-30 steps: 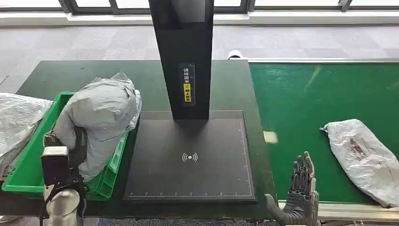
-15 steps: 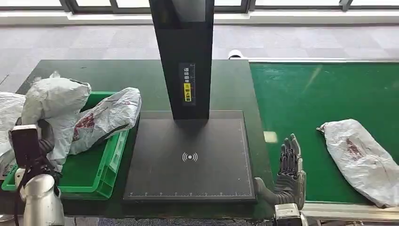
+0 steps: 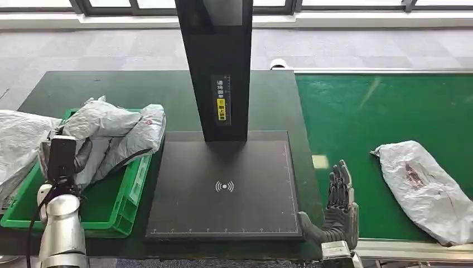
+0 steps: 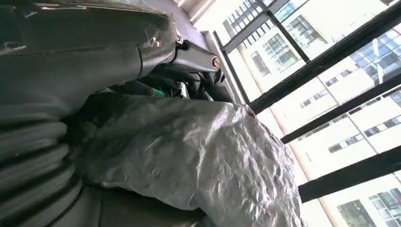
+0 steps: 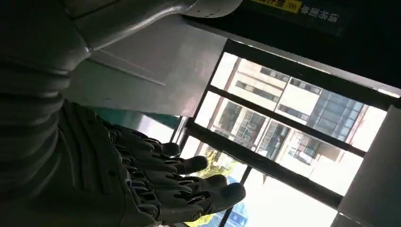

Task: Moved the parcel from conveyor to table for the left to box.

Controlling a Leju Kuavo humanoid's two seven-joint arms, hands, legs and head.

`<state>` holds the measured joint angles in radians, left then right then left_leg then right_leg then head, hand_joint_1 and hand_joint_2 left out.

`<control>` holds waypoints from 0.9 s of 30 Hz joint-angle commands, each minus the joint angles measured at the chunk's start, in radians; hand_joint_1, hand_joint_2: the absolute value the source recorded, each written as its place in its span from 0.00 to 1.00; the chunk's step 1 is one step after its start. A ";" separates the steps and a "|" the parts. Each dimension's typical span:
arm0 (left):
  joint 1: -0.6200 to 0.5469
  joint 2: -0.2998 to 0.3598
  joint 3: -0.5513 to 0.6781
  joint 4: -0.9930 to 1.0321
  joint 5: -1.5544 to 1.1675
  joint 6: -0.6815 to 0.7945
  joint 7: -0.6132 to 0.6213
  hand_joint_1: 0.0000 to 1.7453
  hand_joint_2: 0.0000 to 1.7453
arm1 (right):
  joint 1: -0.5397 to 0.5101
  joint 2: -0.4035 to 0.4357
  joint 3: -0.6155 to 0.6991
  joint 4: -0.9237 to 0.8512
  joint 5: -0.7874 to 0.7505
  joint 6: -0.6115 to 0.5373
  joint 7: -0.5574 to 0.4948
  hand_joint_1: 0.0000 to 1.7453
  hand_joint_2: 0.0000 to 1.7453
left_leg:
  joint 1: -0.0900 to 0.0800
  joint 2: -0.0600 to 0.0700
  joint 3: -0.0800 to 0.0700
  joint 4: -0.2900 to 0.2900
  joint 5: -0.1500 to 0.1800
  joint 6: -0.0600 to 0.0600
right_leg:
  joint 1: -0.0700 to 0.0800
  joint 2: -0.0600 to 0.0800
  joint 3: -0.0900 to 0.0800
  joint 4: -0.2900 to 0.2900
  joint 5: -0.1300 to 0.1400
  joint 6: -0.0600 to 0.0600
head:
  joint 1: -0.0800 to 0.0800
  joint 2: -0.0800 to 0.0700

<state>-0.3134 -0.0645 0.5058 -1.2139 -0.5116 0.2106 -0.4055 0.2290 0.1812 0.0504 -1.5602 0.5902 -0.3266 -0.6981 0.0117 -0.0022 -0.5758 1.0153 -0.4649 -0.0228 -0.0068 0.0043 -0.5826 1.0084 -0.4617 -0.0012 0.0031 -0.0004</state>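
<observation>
Left hand (image 3: 71, 158) sits over the green crate (image 3: 125, 209) at the table's left end, fingers wrapped into a crumpled grey parcel (image 3: 114, 137); the left wrist view shows the same grey plastic (image 4: 198, 156) bunched tight against the hand's ribbed cover, so the hand grips it. Another parcel drapes across the crate's far right corner, one end with a reddish mark hanging over the rim toward the black scanner pad (image 3: 223, 187). Another grey bag (image 3: 19, 139) lies just outside the crate on the left, touching its wall. A black post (image 3: 215, 67) with a yellow label stands at the back edge of the pad. Right hand (image 3: 339, 209) is raised upright at the seam between table and green conveyor belt (image 3: 362, 111), fingers straight and a little apart, thumb out toward the pad, holding nothing; the right wrist view confirms extended fingers (image 5: 189, 182) with nothing between them. One more parcel (image 3: 424, 190), grey with a dark red smear, lies flat on the belt to the right of the right hand, apart from it and near the belt's front edge.
</observation>
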 commanded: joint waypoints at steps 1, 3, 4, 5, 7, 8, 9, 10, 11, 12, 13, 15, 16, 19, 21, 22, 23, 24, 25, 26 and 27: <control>0.079 -0.071 -0.089 -0.192 0.010 0.021 0.060 0.00 0.00 | 0.004 0.041 -0.078 -0.014 0.024 0.017 0.000 0.00 1.00 | 0.000 -0.001 0.000 0.000 0.000 0.001 | 0.000 -0.002 0.001 -0.001 0.000 0.001 | 0.000 0.000; 0.119 -0.093 -0.070 -0.258 0.024 0.053 0.069 0.00 0.00 | -0.003 0.043 -0.076 -0.012 0.027 0.024 0.000 0.00 1.00 | -0.001 0.000 0.001 -0.001 0.000 0.002 | -0.001 -0.001 0.002 -0.002 0.000 0.001 | 0.000 0.000; 0.149 -0.107 -0.058 -0.306 0.035 0.064 0.076 0.00 0.00 | -0.009 0.043 -0.073 -0.007 0.031 0.025 0.000 0.00 1.00 | 0.000 0.001 0.001 -0.001 0.000 0.002 | 0.000 0.000 0.002 -0.002 0.000 0.001 | 0.000 0.000; 0.163 -0.110 -0.055 -0.325 0.040 0.058 0.080 0.00 0.00 | -0.011 0.044 -0.072 -0.004 0.032 0.024 0.000 0.00 1.00 | 0.000 0.001 0.000 -0.001 0.000 0.001 | 0.000 0.001 0.001 -0.001 0.000 0.000 | 0.000 0.000; 0.166 -0.111 -0.055 -0.329 0.041 0.056 0.080 0.00 0.00 | -0.012 0.045 -0.072 -0.003 0.032 0.024 0.000 0.00 1.00 | 0.000 0.002 0.001 -0.001 -0.001 0.001 | 0.000 0.001 0.001 -0.001 0.000 0.000 | 0.000 0.000; 0.166 -0.111 -0.055 -0.329 0.041 0.056 0.080 0.00 0.00 | -0.012 0.045 -0.072 -0.003 0.032 0.024 0.000 0.00 1.00 | -0.001 0.001 0.001 -0.002 0.000 0.001 | 0.000 0.000 0.001 -0.002 0.000 0.000 | 0.000 0.000; 0.163 -0.111 -0.055 -0.328 0.041 0.056 0.081 0.00 0.00 | -0.011 0.044 -0.072 -0.003 0.033 0.023 0.000 0.00 1.00 | 0.000 0.000 0.001 -0.001 0.000 0.001 | 0.000 -0.001 0.001 -0.001 0.000 0.000 | 0.000 0.000; 0.163 -0.111 -0.055 -0.328 0.041 0.056 0.081 0.00 0.00 | -0.011 0.044 -0.072 -0.003 0.033 0.023 0.000 0.00 1.00 | -0.001 0.000 0.001 -0.001 0.000 0.001 | -0.001 -0.001 0.001 -0.001 0.000 0.000 | 0.000 0.000; 0.159 -0.111 -0.055 -0.323 0.041 0.057 0.080 0.00 0.00 | -0.011 0.043 -0.071 -0.003 0.033 0.024 0.000 0.00 1.00 | 0.000 -0.002 0.001 -0.001 0.000 0.001 | 0.000 -0.002 0.002 -0.001 0.000 0.000 | 0.000 0.000; 0.159 -0.111 -0.055 -0.323 0.041 0.057 0.080 0.00 0.00 | -0.011 0.043 -0.071 -0.003 0.033 0.024 0.000 0.00 1.00 | -0.001 -0.002 0.001 -0.002 0.001 0.001 | 0.000 -0.002 0.002 -0.002 0.000 0.000 | 0.000 0.000; 0.160 -0.112 -0.053 -0.324 0.042 0.060 0.080 0.00 0.00 | -0.011 0.040 -0.068 -0.003 0.033 0.027 0.000 0.00 1.00 | 0.000 -0.001 0.001 -0.001 0.000 0.001 | 0.000 -0.002 0.001 -0.002 0.000 0.000 | 0.000 0.000; 0.229 -0.151 -0.026 -0.430 0.061 0.163 0.047 0.00 0.00 | -0.028 0.035 -0.050 0.016 0.033 0.027 0.000 0.00 1.00 | -0.001 0.001 0.001 -0.002 0.000 0.001 | 0.000 0.000 0.001 -0.002 0.000 0.000 | 0.000 0.000; 0.284 -0.168 -0.028 -0.505 0.098 0.165 0.016 0.00 0.00 | -0.037 0.034 -0.045 0.026 0.033 0.021 0.000 0.00 1.00 | 0.000 0.001 0.002 -0.002 0.000 0.002 | 0.000 0.000 0.002 -0.003 0.001 0.001 | 0.000 0.000; 0.383 -0.201 -0.032 -0.632 0.144 0.178 -0.016 0.00 0.00 | -0.054 0.030 -0.039 0.042 0.031 0.011 0.000 0.00 1.00 | 0.000 0.006 0.002 -0.001 -0.002 0.001 | 0.000 0.006 0.001 -0.001 0.000 0.001 | 0.000 0.000; 0.426 -0.206 -0.058 -0.670 0.181 0.187 -0.024 0.00 0.00 | -0.058 0.035 -0.046 0.040 0.031 -0.001 0.005 0.00 1.00 | 0.000 0.006 0.002 -0.001 -0.002 0.002 | 0.000 0.005 0.001 -0.002 0.000 0.001 | 0.000 0.000; 0.453 -0.215 -0.073 -0.692 0.204 0.212 -0.040 0.00 0.00 | -0.054 0.035 -0.051 0.034 0.033 -0.010 0.006 0.00 1.00 | -0.001 0.006 0.003 -0.002 -0.002 0.002 | -0.001 0.004 0.002 -0.002 0.000 0.001 | 0.000 0.000; 0.478 -0.214 -0.097 -0.709 0.217 0.221 -0.056 0.00 0.00 | -0.051 0.035 -0.061 0.029 0.032 -0.019 0.008 0.00 1.00 | 0.000 0.003 0.001 -0.001 -0.001 0.001 | 0.000 0.002 0.002 -0.001 -0.001 0.001 | 0.000 0.000; 0.494 -0.217 -0.112 -0.722 0.224 0.227 -0.069 0.00 0.00 | -0.048 0.034 -0.068 0.025 0.043 -0.029 0.010 0.00 1.00 | -0.001 0.003 0.001 -0.001 -0.001 0.001 | -0.001 0.002 0.001 -0.001 -0.001 0.001 | 0.000 0.000; 0.526 -0.224 -0.142 -0.755 0.252 0.224 -0.107 0.00 0.00 | -0.046 0.035 -0.092 0.024 0.110 -0.077 0.042 0.00 1.00 | -0.001 0.004 0.002 -0.002 -0.002 0.002 | -0.001 0.002 0.002 -0.002 -0.001 0.001 | 0.000 0.000; 0.567 -0.236 -0.178 -0.796 0.268 0.226 -0.157 0.00 0.00 | -0.049 0.041 -0.126 0.027 0.205 -0.147 0.100 0.00 1.00 | -0.001 0.003 0.001 -0.001 -0.002 0.002 | -0.001 0.002 0.002 -0.001 -0.001 0.001 | 0.000 0.000; 0.611 -0.252 -0.230 -0.844 0.273 0.215 -0.228 0.00 0.00 | -0.055 0.045 -0.175 0.035 0.279 -0.199 0.172 0.00 1.00 | -0.001 0.003 0.001 -0.001 -0.002 0.002 | -0.001 0.001 0.002 -0.002 -0.001 0.000 | 0.000 0.000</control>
<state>0.0973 -0.2471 0.4395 -1.8435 -0.2985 0.4226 -0.4683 0.2090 0.2110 0.0336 -1.5747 0.6456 -0.3595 -0.6830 0.0111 -0.0006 -0.5762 1.0151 -0.4666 -0.0224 -0.0073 0.0050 -0.5828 1.0082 -0.4630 -0.0010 0.0030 0.0000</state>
